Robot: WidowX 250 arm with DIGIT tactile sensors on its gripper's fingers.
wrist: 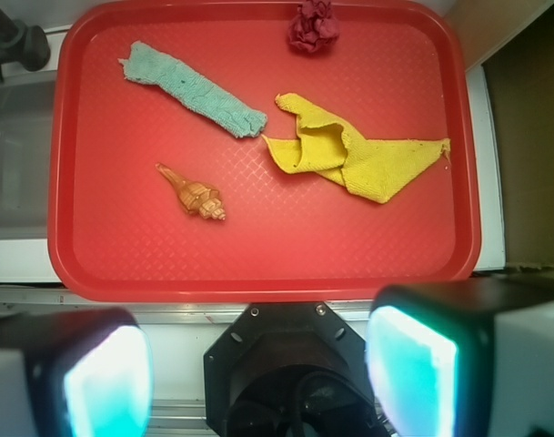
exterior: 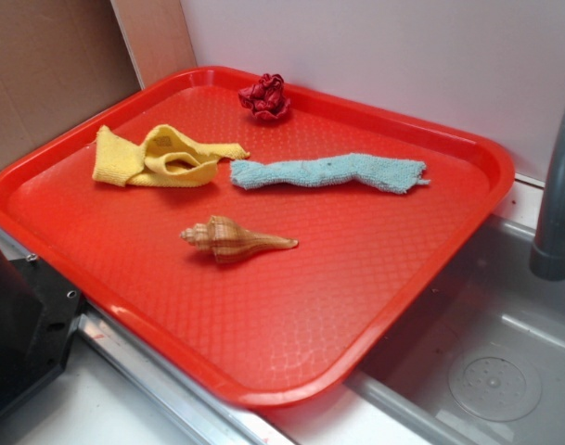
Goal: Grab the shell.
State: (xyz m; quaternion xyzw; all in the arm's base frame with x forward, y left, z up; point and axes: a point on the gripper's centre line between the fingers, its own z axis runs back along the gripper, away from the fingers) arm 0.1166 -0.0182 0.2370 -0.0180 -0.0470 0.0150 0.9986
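Setting: red tray sat beside a steel sink, white wall behind.
Shell: the shell lay alone on its side near the tray's middle.
Handling: likely light, rigid, smooth and brittle; the thick whorled body looked the safest hold, not the thin tail.
Tray contents: yellow cloth, blue cloth, dark-red ball.
Gripper: the gripper hung outside the tray, fingers spread wide, holding nothing.
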